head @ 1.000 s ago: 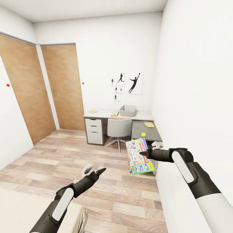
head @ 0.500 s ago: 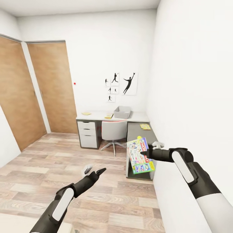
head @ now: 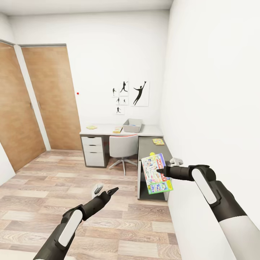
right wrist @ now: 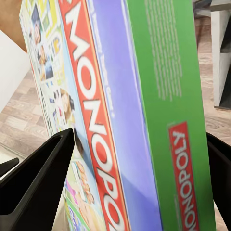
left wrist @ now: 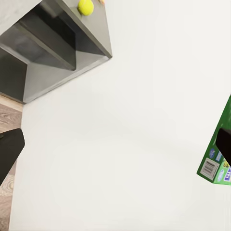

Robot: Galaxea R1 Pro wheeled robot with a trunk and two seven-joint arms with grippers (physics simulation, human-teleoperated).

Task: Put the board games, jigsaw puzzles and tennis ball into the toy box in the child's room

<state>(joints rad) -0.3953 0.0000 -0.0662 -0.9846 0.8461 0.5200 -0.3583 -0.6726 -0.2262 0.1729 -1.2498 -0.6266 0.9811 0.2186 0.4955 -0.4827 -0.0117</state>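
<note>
Head view: my right gripper (head: 161, 171) clamps the MONOPOLY board game (head: 156, 173) upright; my left gripper (head: 104, 189) hangs spread, holding nothing; toy box (head: 132, 125) sits far on the table (head: 104, 129).

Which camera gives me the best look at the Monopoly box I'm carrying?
The right wrist view: the Monopoly box sits close up between the right pincer fingers, logo readable. The head view shows it whole but small; the left wrist view catches just a green corner.

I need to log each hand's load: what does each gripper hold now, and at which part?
The right gripper holds the MONOPOLY board game upright, its fingers clamped across the box's edge. The left gripper is open and holds nothing.
</note>
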